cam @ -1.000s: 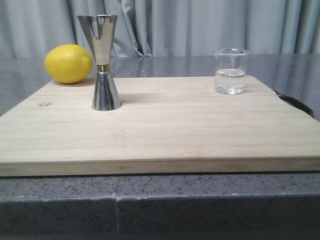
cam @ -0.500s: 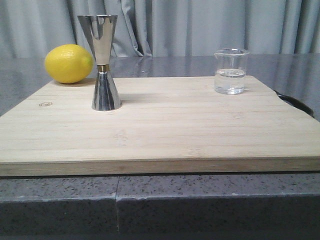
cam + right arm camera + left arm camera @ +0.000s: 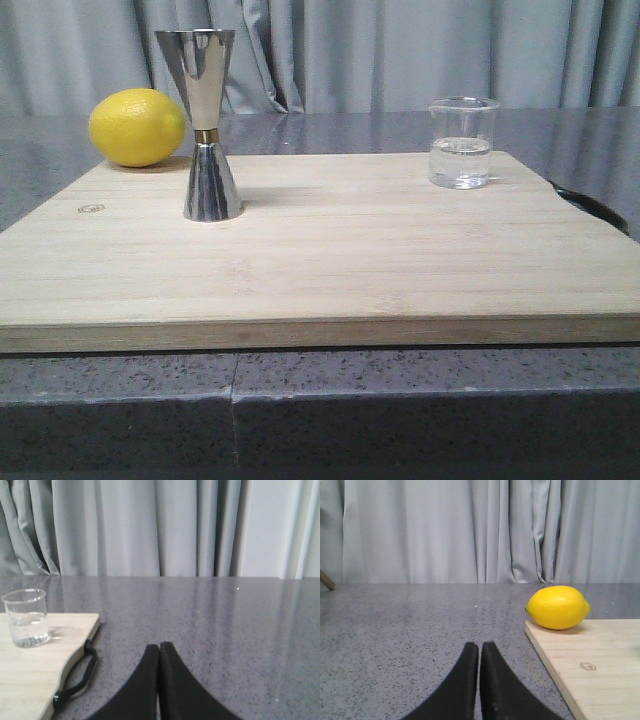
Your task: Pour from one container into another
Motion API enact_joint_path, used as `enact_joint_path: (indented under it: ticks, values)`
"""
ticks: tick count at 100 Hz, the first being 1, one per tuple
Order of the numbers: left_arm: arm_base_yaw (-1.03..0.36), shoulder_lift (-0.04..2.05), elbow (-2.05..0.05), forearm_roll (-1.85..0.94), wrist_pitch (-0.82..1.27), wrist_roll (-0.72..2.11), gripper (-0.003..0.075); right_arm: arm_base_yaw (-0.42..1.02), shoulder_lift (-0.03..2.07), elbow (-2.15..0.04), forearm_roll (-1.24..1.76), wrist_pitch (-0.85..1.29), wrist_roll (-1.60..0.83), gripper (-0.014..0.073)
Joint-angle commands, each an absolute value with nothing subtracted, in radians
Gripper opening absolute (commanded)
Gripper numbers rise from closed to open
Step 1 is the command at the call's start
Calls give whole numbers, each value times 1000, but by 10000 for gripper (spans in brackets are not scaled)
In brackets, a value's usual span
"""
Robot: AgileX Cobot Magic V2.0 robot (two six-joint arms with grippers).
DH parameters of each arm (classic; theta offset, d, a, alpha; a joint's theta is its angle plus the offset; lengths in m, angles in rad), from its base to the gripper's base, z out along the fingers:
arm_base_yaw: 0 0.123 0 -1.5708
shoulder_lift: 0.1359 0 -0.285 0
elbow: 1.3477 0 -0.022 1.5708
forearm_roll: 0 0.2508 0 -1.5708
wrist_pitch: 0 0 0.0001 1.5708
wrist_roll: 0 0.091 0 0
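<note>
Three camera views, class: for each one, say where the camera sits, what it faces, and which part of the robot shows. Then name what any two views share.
Front view: low at the table edge, facing forward over the wooden board with jigger, lemon and beaker; no robot parts.
Left wrist view: beside the board, facing lemon and curtain; shut left gripper shows.
Right wrist view: facing the beaker; shut right gripper shows.
Shared: front and left see the lemon; front and right the beaker.
</note>
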State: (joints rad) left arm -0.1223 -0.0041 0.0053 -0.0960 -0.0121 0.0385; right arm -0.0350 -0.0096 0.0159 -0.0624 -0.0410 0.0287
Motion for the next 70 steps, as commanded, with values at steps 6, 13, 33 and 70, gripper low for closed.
enact_joint_path:
  ticks: [6, 13, 33, 70]
  values:
    - [-121, -31, 37, -278, -128, 14, -19, -40, -29, 39, -14, -202, 35, -73]
    - [-121, -31, 17, -409, -124, 14, -19, -40, -29, 17, 62, -191, 66, -73]
    - [-122, -25, -129, -456, 94, 17, -19, -40, -26, -144, 94, 76, 71, -73]
    - [-122, 259, -470, -454, 403, 262, -19, -40, 218, -460, 79, 333, 67, -73]
